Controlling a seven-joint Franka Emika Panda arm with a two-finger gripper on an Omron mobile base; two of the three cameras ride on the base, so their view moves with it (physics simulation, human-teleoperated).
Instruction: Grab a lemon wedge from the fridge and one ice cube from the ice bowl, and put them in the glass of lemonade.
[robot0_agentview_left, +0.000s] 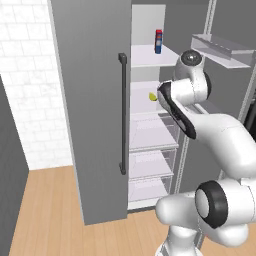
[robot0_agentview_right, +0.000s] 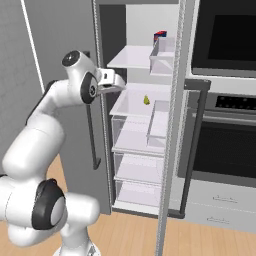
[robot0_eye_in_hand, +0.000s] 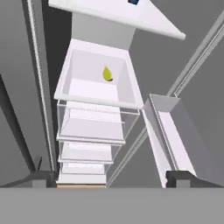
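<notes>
Gripper (robot0_eye_in_hand: 107, 177) jaws spread wide and empty, we faced the open fridge (robot0_agentview_left: 95, 125), where the lemon wedge (robot0_eye_in_hand: 107, 74) sat on a middle shelf (robot0_eye_in_hand: 94, 89). We judged the door bin (robot0_eye_in_hand: 170, 131) beside our path could snag the reach.

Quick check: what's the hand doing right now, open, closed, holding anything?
Hand: open, holding nothing, aimed into the tall grey fridge toward the small yellow lemon wedge on the white shelf, not touching it.
</notes>
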